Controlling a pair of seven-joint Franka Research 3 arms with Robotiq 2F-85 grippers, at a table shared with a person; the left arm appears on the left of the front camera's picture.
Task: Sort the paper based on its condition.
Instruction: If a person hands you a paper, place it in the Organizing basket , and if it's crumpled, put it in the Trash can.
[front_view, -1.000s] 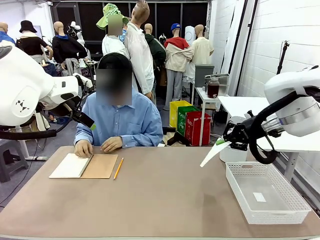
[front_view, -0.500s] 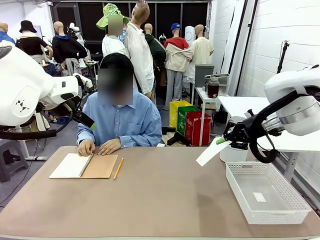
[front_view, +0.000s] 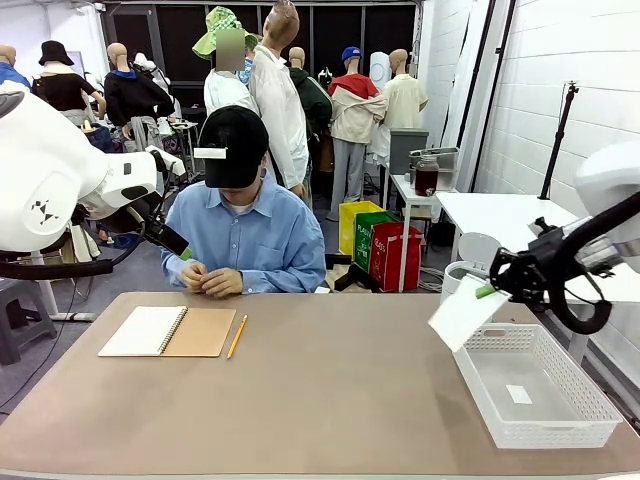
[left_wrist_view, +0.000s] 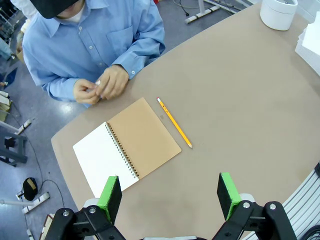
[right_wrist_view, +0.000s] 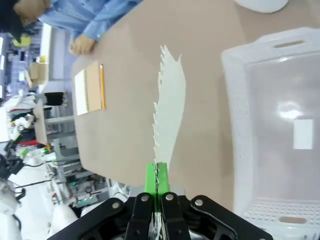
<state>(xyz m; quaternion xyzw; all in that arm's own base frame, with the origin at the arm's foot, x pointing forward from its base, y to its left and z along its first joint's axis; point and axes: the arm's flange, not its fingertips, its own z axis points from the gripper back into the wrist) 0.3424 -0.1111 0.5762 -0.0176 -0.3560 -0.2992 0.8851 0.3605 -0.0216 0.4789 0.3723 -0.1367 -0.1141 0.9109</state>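
The right gripper (front_view: 484, 291) is clenched on one edge of the paper (front_view: 466, 313), which hangs over the basket's (front_view: 560, 432) far-left corner. The left gripper (left_wrist_view: 170, 195) hangs released above the desk (front_view: 330, 400). Risk: a release here could drop the limp sheet (torn edge visible) outside the rim.

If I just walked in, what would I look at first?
Probably the white sheet of paper hanging from the right gripper, pinched shut on its edge just above the far-left corner of the white mesh basket on the table's right side. Next, the person's hands fiddling with something small at the far edge, behind the open notebook and yellow pencil.
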